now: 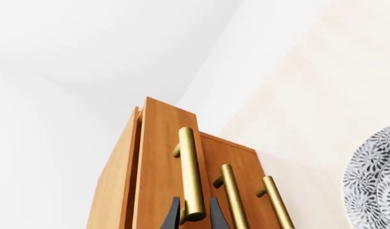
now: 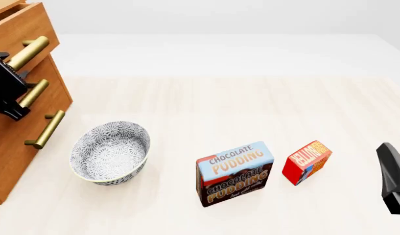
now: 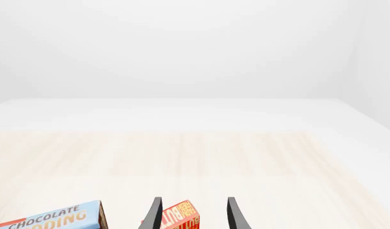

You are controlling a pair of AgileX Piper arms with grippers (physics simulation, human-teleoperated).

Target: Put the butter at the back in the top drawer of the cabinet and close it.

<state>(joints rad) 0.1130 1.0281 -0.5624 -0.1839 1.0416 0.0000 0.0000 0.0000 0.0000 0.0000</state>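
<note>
The left end effector [image 1: 194,215] pinches the top drawer [image 2: 17,27] handle and could slip off. The right end effector [image 3: 192,214] is spread near the butter [image 2: 307,162] on the tabletop [image 2: 206,103].

Red-orange butter [image 2: 307,162], light brown cabinet [image 2: 17,29], grey floral-patterned bowl [image 2: 109,152]
</note>
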